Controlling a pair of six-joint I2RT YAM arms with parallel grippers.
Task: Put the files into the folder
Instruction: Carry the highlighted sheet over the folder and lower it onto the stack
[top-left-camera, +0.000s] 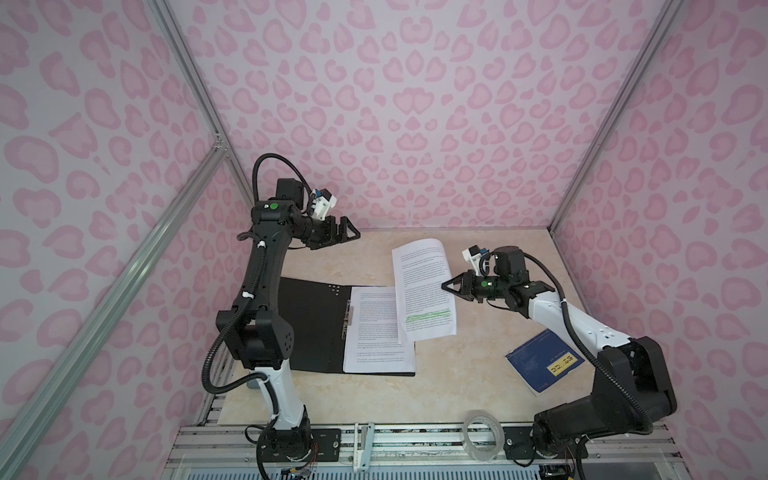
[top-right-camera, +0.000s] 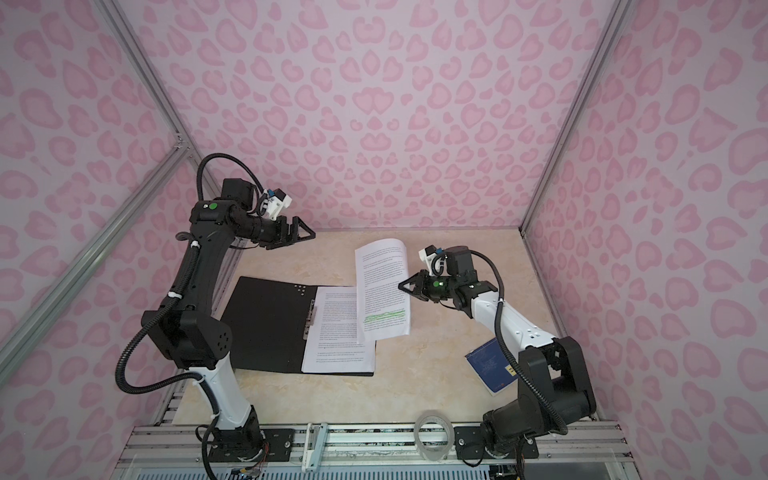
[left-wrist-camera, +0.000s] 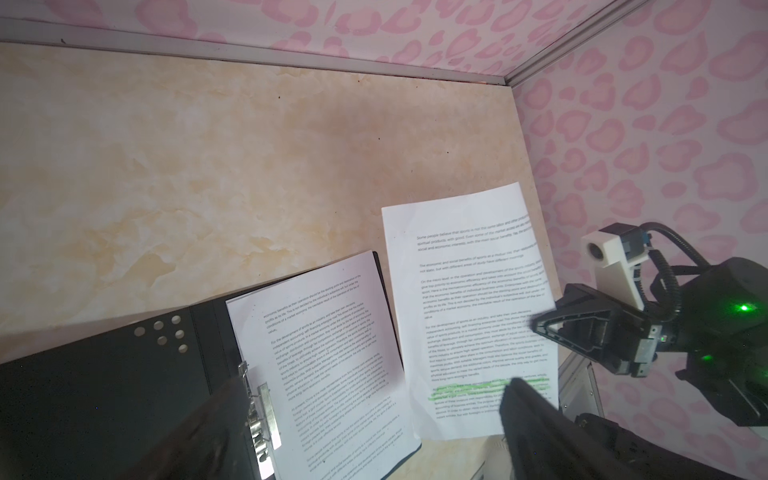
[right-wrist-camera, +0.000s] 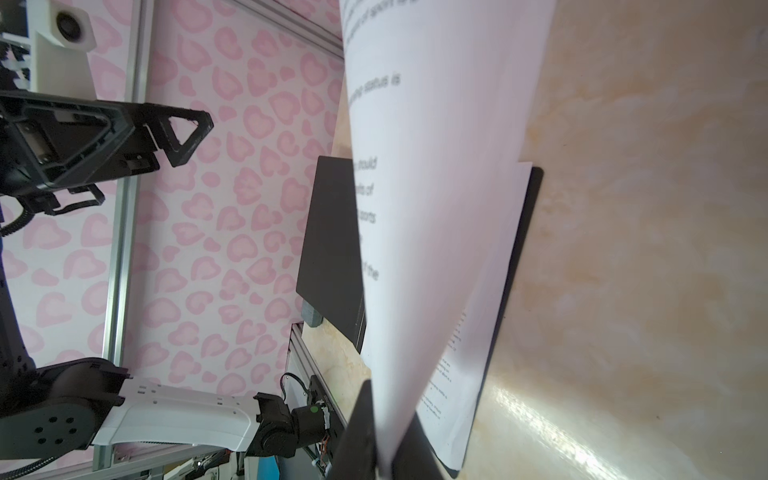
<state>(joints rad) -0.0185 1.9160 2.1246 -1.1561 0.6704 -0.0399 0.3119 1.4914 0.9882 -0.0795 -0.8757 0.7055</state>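
Observation:
The folder (top-left-camera: 316, 328) (top-right-camera: 266, 324) lies open on the table, black inside up, metal clip at the spine. One of the files (top-left-camera: 378, 332) (top-right-camera: 336, 332) (left-wrist-camera: 324, 353) rests flat on its right half. My right gripper (top-left-camera: 444, 286) (top-right-camera: 400, 285) (right-wrist-camera: 388, 409) is shut on the right edge of another file (top-left-camera: 424, 286) (top-right-camera: 382, 286) (left-wrist-camera: 469, 311) (right-wrist-camera: 436, 166). This one has green highlighted lines and hangs curled above the table, over the folder's right edge. My left gripper (top-left-camera: 353, 232) (top-right-camera: 309, 233) (left-wrist-camera: 374, 386) stands open and empty, raised near the back wall.
A dark blue booklet (top-left-camera: 544, 361) (top-right-camera: 490, 365) with a yellow label lies at the right, partly under the right arm. A clear tape roll (top-left-camera: 482, 434) (top-right-camera: 432, 434) sits on the front metal rail. Pink patterned walls close in the back and sides.

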